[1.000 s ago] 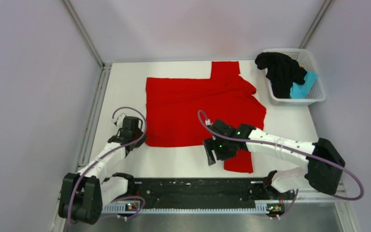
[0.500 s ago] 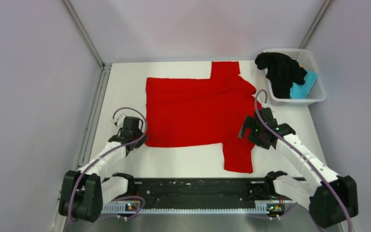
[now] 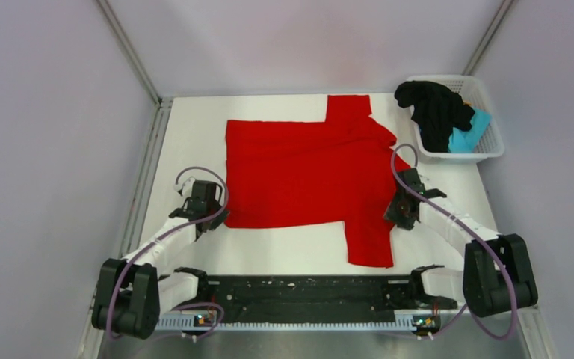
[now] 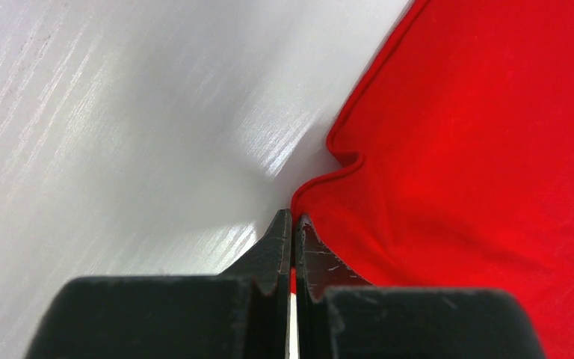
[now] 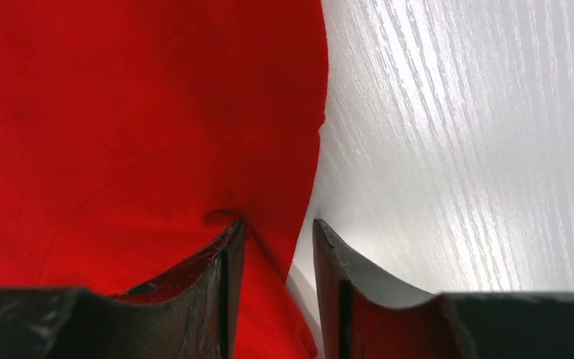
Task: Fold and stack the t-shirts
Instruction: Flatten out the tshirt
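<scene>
At the left, the left gripper (image 3: 217, 218) sits low on the white table (image 3: 194, 127), right at the near left corner of the red t-shirt (image 3: 306, 172). Its wrist camera shows the two black fingers pressed together with no gap, a sliver of red caught between them, so it is pinched tight on that corner. The hem beside the fingertips is pulled into a small curl, and the rest of the cloth lies flat on the tabletop.

The red t-shirt fills the middle of the table, spread out as one broad sheet with a few soft creases. One sleeve (image 3: 347, 105) sticks out toward the far edge, and the other sleeve (image 3: 370, 239) hangs toward the arm bases, near the right of the sheet.

Further right, the right gripper (image 3: 397, 213) is down at the shirt's right edge, just above that near sleeve. From its wrist camera the jaws stand narrowly apart. One finger (image 5: 220, 258) rests on the red cloth, where a small dimple shows. The other finger (image 5: 336, 250) is over bare table, and the cloth's edge runs up between them. Nothing is clamped there.

At the far right corner stands a white lattice basket (image 3: 486, 153), close beside the red shirt. A black t-shirt (image 3: 433, 108) is bunched up in it and spills over its left rim. A light blue t-shirt (image 3: 467, 137) is tucked beside it.
</scene>
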Tool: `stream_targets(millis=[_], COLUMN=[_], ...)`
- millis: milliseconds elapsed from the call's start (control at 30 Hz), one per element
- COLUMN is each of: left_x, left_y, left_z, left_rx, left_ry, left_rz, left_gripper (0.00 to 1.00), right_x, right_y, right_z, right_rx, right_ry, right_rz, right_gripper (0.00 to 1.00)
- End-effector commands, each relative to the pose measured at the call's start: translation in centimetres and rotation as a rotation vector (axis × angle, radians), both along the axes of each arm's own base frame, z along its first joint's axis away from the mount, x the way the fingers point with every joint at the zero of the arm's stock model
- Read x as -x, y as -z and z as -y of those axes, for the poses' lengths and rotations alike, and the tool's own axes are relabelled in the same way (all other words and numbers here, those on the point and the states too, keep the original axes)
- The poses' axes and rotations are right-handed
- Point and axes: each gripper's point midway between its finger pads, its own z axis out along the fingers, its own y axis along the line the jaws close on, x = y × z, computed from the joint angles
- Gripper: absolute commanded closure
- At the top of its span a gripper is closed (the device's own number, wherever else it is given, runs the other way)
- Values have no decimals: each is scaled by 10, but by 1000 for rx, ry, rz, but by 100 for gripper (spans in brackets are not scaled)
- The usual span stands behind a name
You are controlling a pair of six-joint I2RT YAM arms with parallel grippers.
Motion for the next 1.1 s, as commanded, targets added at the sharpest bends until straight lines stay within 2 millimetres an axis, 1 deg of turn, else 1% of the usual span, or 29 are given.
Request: stream_targets(millis=[0, 33, 167, 200, 267, 333, 400, 433, 533, 567, 633, 667, 700, 733, 767, 800, 833, 900, 967, 1033, 1067], left_x=[-10, -10, -9, -9, -9, -8, -9, -9, -9, -10, -11, -11, -11, -11, -11, -11, -11, -11, -11, -11, -10], left_y=[-9, -9, -9, -9, -9, -9, -10, -10, -9, -9, -9, -8, -8, -7, -7, -7, -7, -7, -7, -7, -7], left_z=[0, 0, -3, -4, -5, -7, -7, -8, -10, -10, -9, -9, -9, -9, -9, -9, -8, -7, -7, -6, -5], left_rx=[-3, -5, -18, -23, -29, -34, -38, -41, -50, -50, -50, -51, -50, -50, -51, -50, -49, -45, -40, -35, -31], left_ry=[3, 1, -8, -10, -13, -16, -18, -21, -27, -26, -23, -22, -22, -22, -21, -21, -21, -20, -18, -16, -17], left_rz=[40, 42, 41, 39, 40, 38, 40, 40, 37, 36, 31, 28, 25, 22, 21, 21, 20, 22, 20, 20, 22], left_gripper=[100, 100, 100, 100, 100, 100, 100, 100, 100, 100, 100, 100, 100, 100, 100, 100, 100, 100, 100, 100, 100], right_x=[-9, -10, -23, -26, -31, -31, -26, -15, -4, -5, -9, -9, -10, -10, -11, -12, -12, -15, -17, -13, -10], right_y=[11, 11, 3, -1, -13, -28, -45, -51, -73, -76, -75, -73, -71, -70, -71, -73, -76, -85, -92, -101, -110], right_z=[2, 3, 1, 2, 6, 14, 32, 43, 65, 67, 64, 64, 65, 67, 69, 71, 72, 65, 50, 31, 21], right_rx=[4, 8, -6, 1, 31, 84, 181, 235, 354, 361, 348, 353, 361, 373, 386, 397, 399, 354, 263, 154, 95], right_ry=[24, 25, -4, -16, -37, -49, -31, -7, 82, 94, 74, 76, 80, 85, 97, 110, 121, 109, 56, -14, -48], right_rz=[29, 34, 76, 82, 89, 83, 55, 13, -8, 0, 11, 3, -5, -13, -15, -12, -5, 37, 94, 151, 202], right_gripper=[67, 72, 98, 100, 100, 100, 100, 100, 100, 100, 100, 92, 76, 63, 51, 43, 37, 33, 31, 30, 24])
